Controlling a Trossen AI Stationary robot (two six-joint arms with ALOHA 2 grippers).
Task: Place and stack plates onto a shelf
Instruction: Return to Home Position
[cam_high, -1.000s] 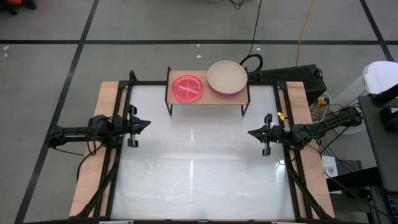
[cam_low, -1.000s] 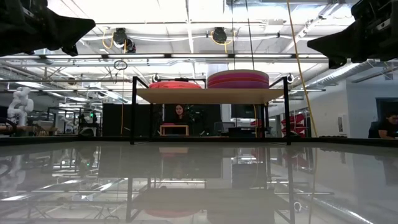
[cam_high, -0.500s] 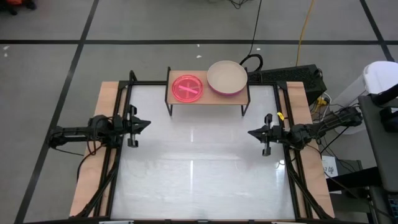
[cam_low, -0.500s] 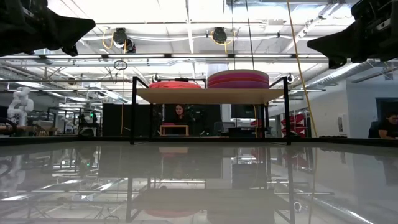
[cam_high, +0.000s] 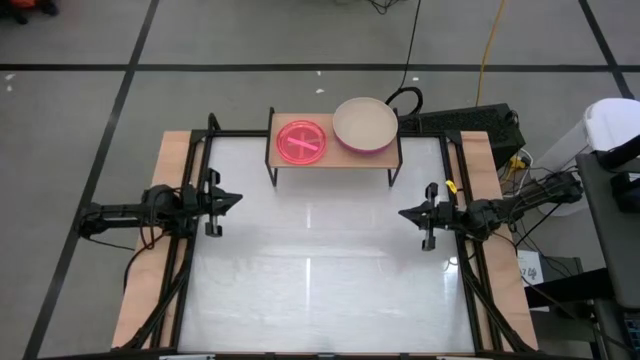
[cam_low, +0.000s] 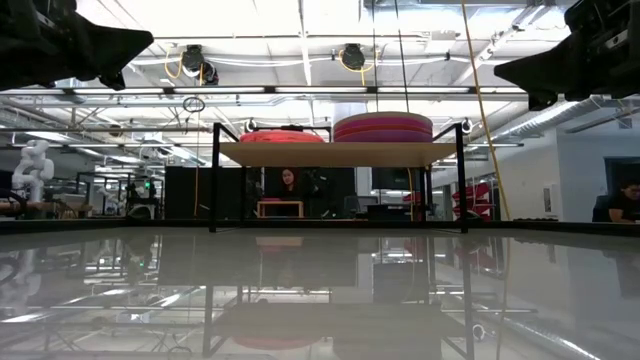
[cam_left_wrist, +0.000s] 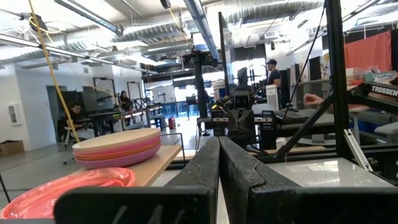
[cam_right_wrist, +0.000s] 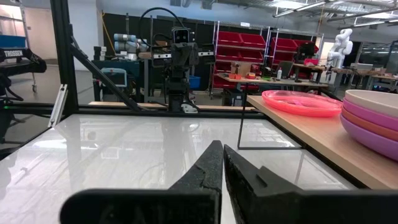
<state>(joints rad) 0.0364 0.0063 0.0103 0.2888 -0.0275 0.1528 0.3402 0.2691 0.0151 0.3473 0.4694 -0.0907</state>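
Nothing moved — left tool (cam_high: 236, 199), right tool (cam_high: 404, 213) pressed together; stacked plates (cam_high: 365, 124) on shelf (cam_high: 335, 157) — lower ones mostly hidden.

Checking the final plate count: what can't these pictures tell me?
High view: the translucent pink plate and beige plate cover whatever lies beneath them on the shelf.
Low view: pink-topped stack edge-on, layers not separable.
Right wrist view: beige-topped stack cut off by the picture's edge.
Left gripper, right gripper: shut, at table sides.

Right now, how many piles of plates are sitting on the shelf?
2. A pink-topped pile sits at the left end of the shelf, and a taller beige-topped pile at its right end. Plates lower in each pile are mostly hidden from above.
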